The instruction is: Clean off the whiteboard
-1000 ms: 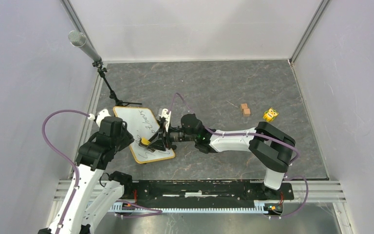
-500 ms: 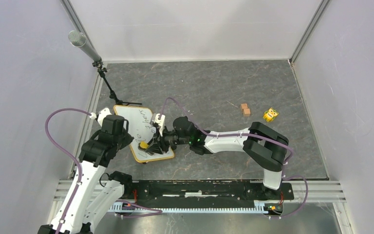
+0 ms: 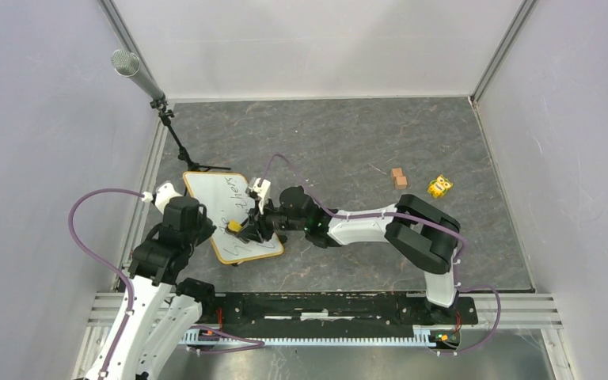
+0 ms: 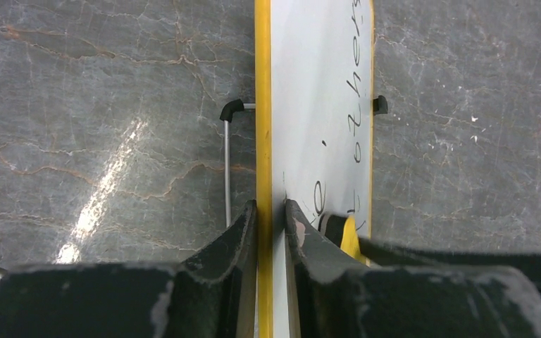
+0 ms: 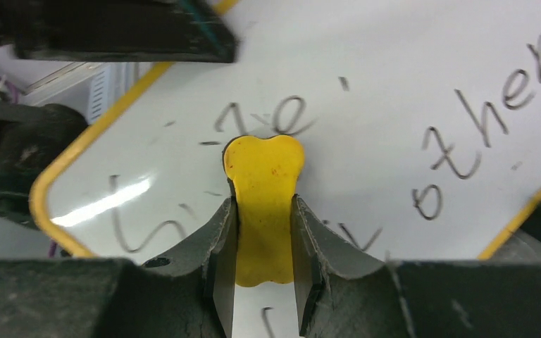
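The whiteboard [image 3: 226, 207] is white with a yellow frame and black handwriting, and sits at the left of the table. My left gripper [image 3: 199, 229] is shut on its left frame edge; the left wrist view shows the fingers [image 4: 236, 239] pinching the yellow frame [image 4: 263, 105]. My right gripper [image 3: 247, 229] is shut on a small yellow eraser [image 3: 235, 227] that presses on the board's writing. In the right wrist view the eraser [image 5: 263, 190] sits between the fingers [image 5: 218, 239], over the whiteboard [image 5: 366, 84] near the word "size".
A microphone on a black stand [image 3: 176, 134] rises just behind the board at the left wall. Two small wooden blocks [image 3: 398, 177] and a yellow toy [image 3: 440, 186] lie at the right. A metal rail [image 3: 324, 305] runs along the near edge.
My right gripper has lowered the eraser a little at the board. The left arm has shifted slightly and taken hold of the frame.
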Action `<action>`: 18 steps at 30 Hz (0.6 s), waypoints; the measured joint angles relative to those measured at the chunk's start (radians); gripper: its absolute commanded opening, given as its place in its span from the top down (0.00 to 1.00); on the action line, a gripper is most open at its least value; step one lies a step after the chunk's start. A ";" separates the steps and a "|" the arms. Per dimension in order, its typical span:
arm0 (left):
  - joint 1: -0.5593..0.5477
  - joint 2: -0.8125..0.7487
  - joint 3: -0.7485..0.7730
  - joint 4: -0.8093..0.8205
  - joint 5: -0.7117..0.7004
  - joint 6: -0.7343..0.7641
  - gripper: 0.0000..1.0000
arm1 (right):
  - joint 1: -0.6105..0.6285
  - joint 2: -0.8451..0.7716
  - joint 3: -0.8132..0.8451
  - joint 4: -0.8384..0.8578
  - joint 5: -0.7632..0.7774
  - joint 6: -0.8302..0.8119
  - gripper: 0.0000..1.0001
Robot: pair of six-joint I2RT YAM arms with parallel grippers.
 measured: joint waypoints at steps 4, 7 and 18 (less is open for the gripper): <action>0.000 -0.028 -0.018 0.017 0.000 -0.002 0.98 | -0.031 0.040 0.024 -0.014 0.027 0.006 0.89; 0.000 -0.030 -0.020 0.020 0.001 -0.002 0.98 | -0.042 0.048 0.028 -0.038 0.054 0.004 0.89; 0.000 -0.025 -0.022 0.023 -0.005 -0.001 0.98 | 0.022 0.026 0.047 -0.050 0.080 -0.175 0.90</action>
